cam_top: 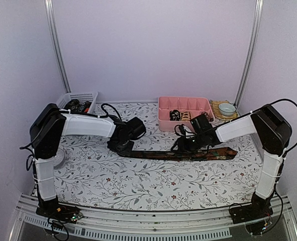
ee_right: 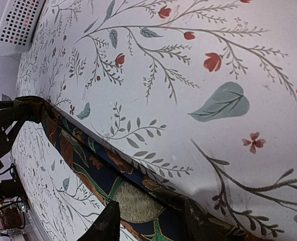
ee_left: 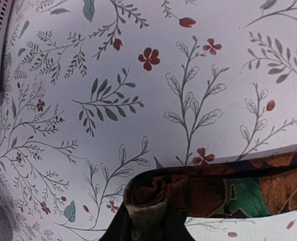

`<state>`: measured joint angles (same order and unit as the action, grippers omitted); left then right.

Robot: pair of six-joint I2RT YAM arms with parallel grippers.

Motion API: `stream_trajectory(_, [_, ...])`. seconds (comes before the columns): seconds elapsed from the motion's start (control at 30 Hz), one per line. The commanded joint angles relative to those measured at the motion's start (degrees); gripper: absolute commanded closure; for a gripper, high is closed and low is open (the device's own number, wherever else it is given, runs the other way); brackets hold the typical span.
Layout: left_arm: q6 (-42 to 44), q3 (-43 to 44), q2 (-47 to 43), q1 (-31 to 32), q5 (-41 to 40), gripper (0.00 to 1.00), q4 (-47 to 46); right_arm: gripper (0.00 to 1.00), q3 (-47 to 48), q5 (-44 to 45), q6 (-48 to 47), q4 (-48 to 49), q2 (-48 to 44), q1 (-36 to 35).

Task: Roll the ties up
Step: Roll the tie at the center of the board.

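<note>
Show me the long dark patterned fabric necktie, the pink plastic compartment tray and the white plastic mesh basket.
The dark patterned necktie (cam_top: 156, 154): top view, its middle stretch.
The pink compartment tray (cam_top: 164, 125): top view, front wall.
The white mesh basket (cam_top: 81, 95): top view, far wall.

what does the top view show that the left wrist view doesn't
Only the top view: the right claw over the tie, the tie's full length, the pink tray with coils in it, and a bowl. Only the left wrist view: the tie's end bunched between the fingers of the left claw, and its green and orange pattern. Both: the tie, the left claw, the floral cloth and the basket.
</note>
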<state>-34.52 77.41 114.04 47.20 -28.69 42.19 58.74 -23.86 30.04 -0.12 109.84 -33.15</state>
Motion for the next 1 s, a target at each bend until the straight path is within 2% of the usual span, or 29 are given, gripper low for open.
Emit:
stream_trajectory(0.0, [-3.05,8.05,6.54,3.73,-10.59,0.82,12.99,0.57,-6.11,6.50,3.84,-1.39,-6.32,0.01])
stream_trajectory(0.17, [-5.88,15.34,11.30,6.58,-15.34,0.82,20.57,0.56,-6.99,7.48,4.72,-1.06,-7.78,0.00])
stream_trajectory(0.37, [-9.31,23.81,17.96,8.86,-19.16,0.82,29.04,0.55,-7.08,4.73,5.37,-0.57,-8.15,-0.01])
stream_trajectory(0.97, [-8.63,32.41,25.88,11.91,-18.51,0.80,29.61,0.55,-7.78,4.67,5.28,-1.71,-10.26,-0.01])
